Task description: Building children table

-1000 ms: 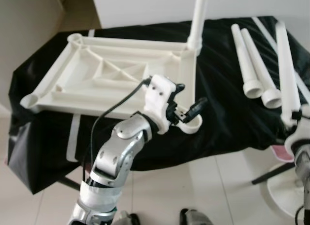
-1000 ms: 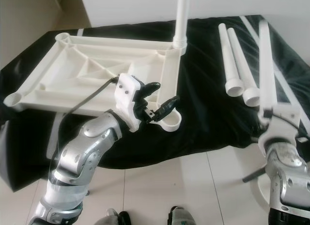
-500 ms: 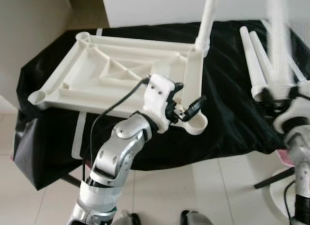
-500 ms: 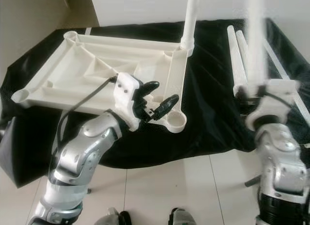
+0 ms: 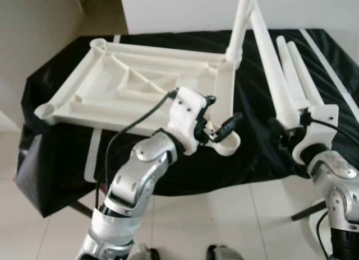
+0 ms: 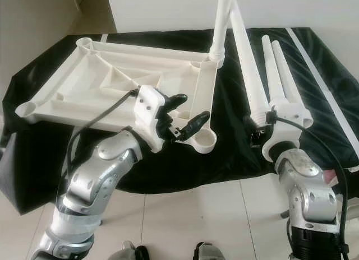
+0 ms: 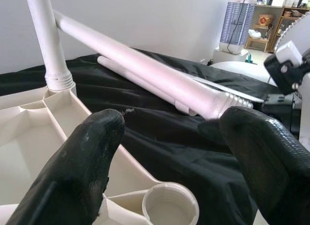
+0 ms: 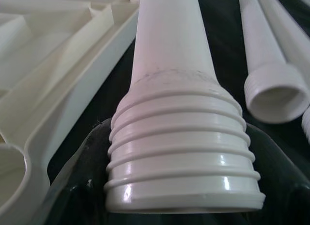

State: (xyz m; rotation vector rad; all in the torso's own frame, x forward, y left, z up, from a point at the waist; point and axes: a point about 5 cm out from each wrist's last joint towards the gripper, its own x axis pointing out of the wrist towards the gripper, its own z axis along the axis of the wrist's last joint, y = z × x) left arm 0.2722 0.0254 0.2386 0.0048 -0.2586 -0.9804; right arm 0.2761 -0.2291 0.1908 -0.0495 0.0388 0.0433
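The white tabletop (image 5: 67, 97) lies underside up on a black cloth. One white leg (image 5: 240, 24) stands screwed into its far right corner. My left gripper (image 5: 221, 113) is open just above the empty near right corner socket (image 5: 227, 143), fingers spread either side of the socket (image 7: 169, 205). My right gripper (image 6: 261, 128) is shut on another leg (image 6: 245, 64) near its threaded end (image 8: 177, 152). That leg tilts up and away, with its tip close to the upright leg. Its threads hang right of the socket, apart from it.
Two more legs (image 5: 294, 69) lie side by side on the cloth at the right, beside a thin white strip (image 5: 331, 64). The black-draped table edge (image 5: 168, 181) runs in front of me, with tiled floor (image 5: 45, 232) below. A fan (image 7: 302, 40) stands off to the right.
My right arm has swung the held leg leftwards, from a low tilt at the far right to a tilt close to the socket. The left gripper stayed at the socket.
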